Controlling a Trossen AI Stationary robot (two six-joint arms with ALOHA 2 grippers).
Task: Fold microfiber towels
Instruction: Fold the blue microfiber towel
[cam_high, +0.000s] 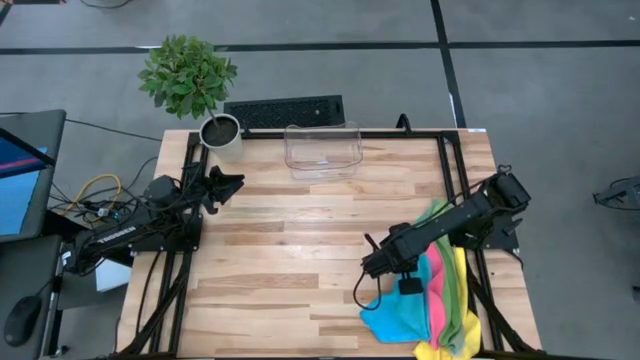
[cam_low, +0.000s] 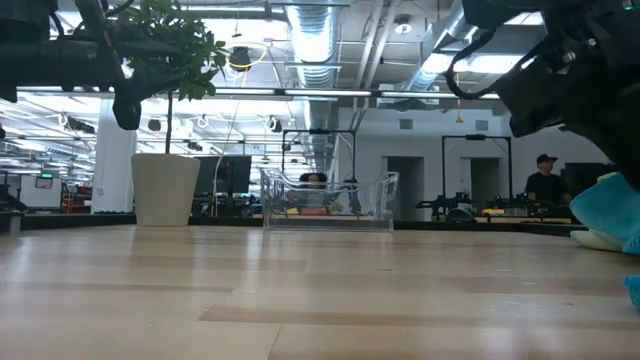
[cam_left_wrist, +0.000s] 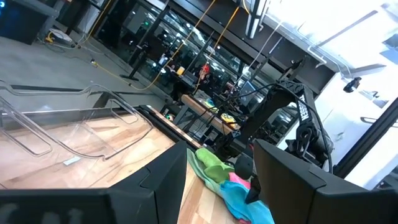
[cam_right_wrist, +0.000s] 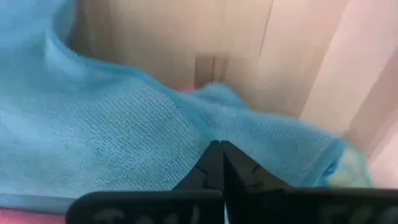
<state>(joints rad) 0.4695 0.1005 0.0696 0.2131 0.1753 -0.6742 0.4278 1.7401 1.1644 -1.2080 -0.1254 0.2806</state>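
High view: soft towels (cam_high: 440, 295) heaped lower right on plank table (cam_high: 300, 260); right gripper (cam_high: 385, 268) over the blue one. Left gripper (cam_high: 225, 185) idles upper left, apart.

Low view: clear bin (cam_low: 328, 200) centre; towels cut off at right.

Right wrist: fingers pressed together, above nubbly blue towel (cam_right_wrist: 106, 137); print on gripper unreadable.

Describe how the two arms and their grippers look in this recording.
Both arms are black, jointed and slim. The left arm bears small white lettering on its side, with yellow and orange cables looped beside its base. The right arm has a black cable curling from its wrist. Each gripper has two flat, matte black fingers: the left gripper shows broad angular ones, the right gripper tapers to narrow tips.
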